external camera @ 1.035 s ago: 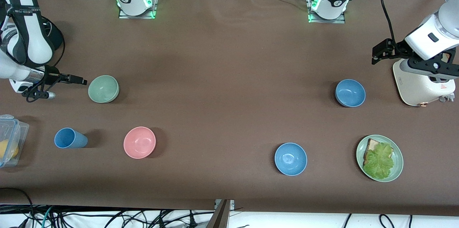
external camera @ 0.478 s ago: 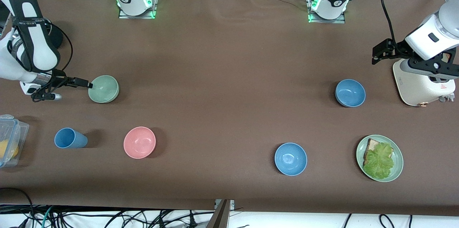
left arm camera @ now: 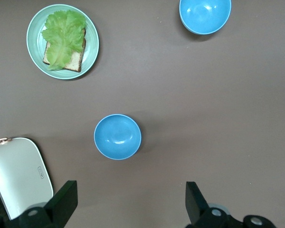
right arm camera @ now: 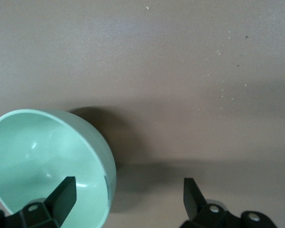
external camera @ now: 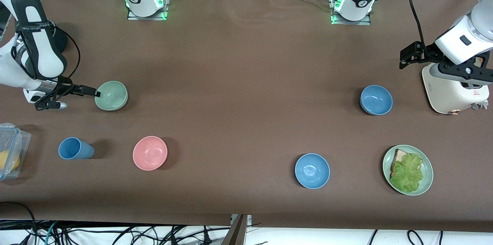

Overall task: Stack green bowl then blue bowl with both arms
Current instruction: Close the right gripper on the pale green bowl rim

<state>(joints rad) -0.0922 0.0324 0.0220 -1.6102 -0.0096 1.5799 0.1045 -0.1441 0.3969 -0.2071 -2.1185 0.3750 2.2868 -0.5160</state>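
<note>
The green bowl [external camera: 111, 95] stands upright on the table toward the right arm's end. My right gripper [external camera: 93, 92] is open at the bowl's rim. In the right wrist view [right arm camera: 127, 195] one finger is inside the green bowl [right arm camera: 38, 156] and the other is outside it, not closed on the rim. The blue bowl [external camera: 376, 99] stands toward the left arm's end, beside the toaster. My left gripper [external camera: 409, 54] is open and empty, held up over the table farther from the camera than the blue bowl. The left wrist view [left arm camera: 128, 204] shows the blue bowl [left arm camera: 117, 136] ahead of its fingers.
A brighter sky-blue bowl [external camera: 312, 170] and a green plate [external camera: 426, 183] with bread and lettuce lie nearer the camera. A white toaster [external camera: 454, 89] stands at the left arm's end. A pink bowl [external camera: 150, 153], a blue cup [external camera: 75, 148] and a clear container [external camera: 9, 150] lie nearer the camera than the green bowl.
My right gripper has moved toward the green bowl and now straddles its rim. The left arm and the bowls have not moved.
</note>
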